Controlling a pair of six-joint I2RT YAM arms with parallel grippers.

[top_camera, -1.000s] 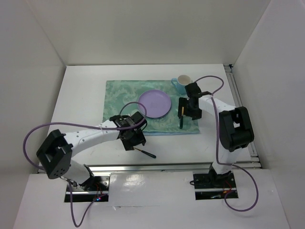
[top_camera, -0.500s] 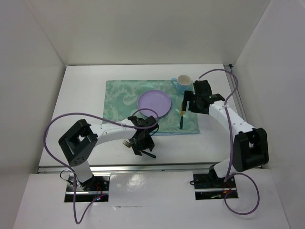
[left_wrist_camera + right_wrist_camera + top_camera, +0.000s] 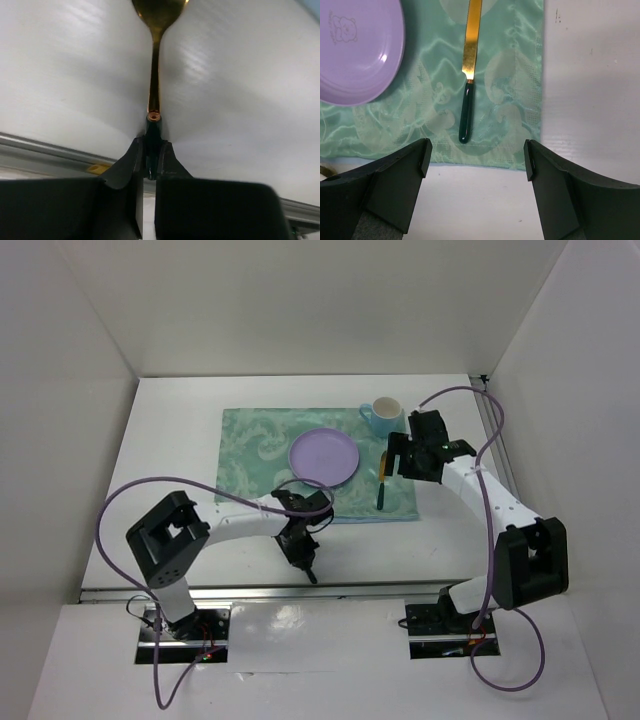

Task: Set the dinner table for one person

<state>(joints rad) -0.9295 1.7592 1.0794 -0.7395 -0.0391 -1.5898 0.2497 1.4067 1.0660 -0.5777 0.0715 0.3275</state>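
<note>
Lying under the left end effector (image 3: 300, 548) and the right end effector (image 3: 400, 458), the white tabletop (image 3: 170, 470) is carrying everything in view, its metal rail (image 3: 400, 590) running along the near edge just behind the left end effector. A mint-green patterned cloth (image 3: 250, 450) is lying flat on the tabletop, directly below the right end effector and beyond the left one, which is sitting over bare white surface just off the cloth's near edge. A purple plate (image 3: 324, 457) is resting on the cloth, to the left of the right end effector and ahead of the left end effector. A pale blue cup (image 3: 383, 416) is standing upright at the cloth's far right corner, just beyond the right end effector. A knife (image 3: 468, 75) with a gold blade and dark green handle is lying on the cloth below the right end effector, whose fingers are standing spread wide with nothing between them. The left end effector is pinching the dark handle of a gold utensil (image 3: 154, 75), its shaft reaching forward over the tabletop; the frame edge is cutting off its head, so I cannot tell spoon from fork
</note>
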